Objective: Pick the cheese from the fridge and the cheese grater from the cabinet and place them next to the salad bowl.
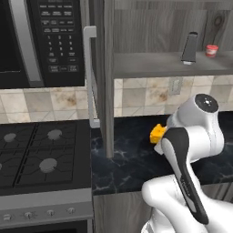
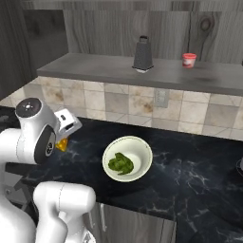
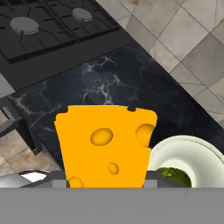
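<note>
From the left base camera, the cheese pokes out as a yellow wedge just past the arm's white wrist, above the dark marble counter. The cabinet stands open, its door swung out edge-on, and on the shelf the cheese grater stands upright with a small red-and-white cup near it to the right. The stove sits to the left, the black microwave above it.

Over on the right base camera, the salad bowl rests on the counter with greens inside, and the cheese shows as an orange sliver beneath the hand, off to the bowl's left and apart from it. Grater and cup sit on the shelf above.

Down the hand camera, the gripper has its fingers clamped on the cheese, which looms large, holes and all. The bowl's rim curves in at the lower right.
</note>
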### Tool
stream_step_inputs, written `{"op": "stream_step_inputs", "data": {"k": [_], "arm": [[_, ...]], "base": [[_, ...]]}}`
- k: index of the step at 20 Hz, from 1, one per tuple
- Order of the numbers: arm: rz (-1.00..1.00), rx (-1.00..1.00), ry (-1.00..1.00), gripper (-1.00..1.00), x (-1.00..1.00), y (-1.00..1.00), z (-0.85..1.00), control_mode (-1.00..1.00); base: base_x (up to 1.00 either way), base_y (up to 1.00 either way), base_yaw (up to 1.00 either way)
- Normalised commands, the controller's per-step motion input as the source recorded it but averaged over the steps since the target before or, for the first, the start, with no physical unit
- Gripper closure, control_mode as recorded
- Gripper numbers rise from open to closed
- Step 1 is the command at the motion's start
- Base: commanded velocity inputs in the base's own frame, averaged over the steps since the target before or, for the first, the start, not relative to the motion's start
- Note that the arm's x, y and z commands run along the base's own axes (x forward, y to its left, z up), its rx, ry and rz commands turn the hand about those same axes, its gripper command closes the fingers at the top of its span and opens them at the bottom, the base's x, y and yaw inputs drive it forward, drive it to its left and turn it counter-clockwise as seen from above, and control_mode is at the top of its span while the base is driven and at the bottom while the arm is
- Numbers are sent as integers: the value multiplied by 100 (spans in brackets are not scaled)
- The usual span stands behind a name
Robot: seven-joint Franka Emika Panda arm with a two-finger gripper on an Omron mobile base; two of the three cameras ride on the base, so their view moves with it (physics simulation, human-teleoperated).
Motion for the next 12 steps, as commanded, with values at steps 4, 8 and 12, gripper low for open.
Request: {"op": "stream_step_inputs", "data": {"k": [4,8,12], "arm": [[12,-2,9,100,0,0,-55,-100],[4,-6,6,100,5,14,-52,-100],[2,-2,3,100,9,22,-53,-100]], "base": [[0,0,0],[0,0,0],[0,0,0]]}}
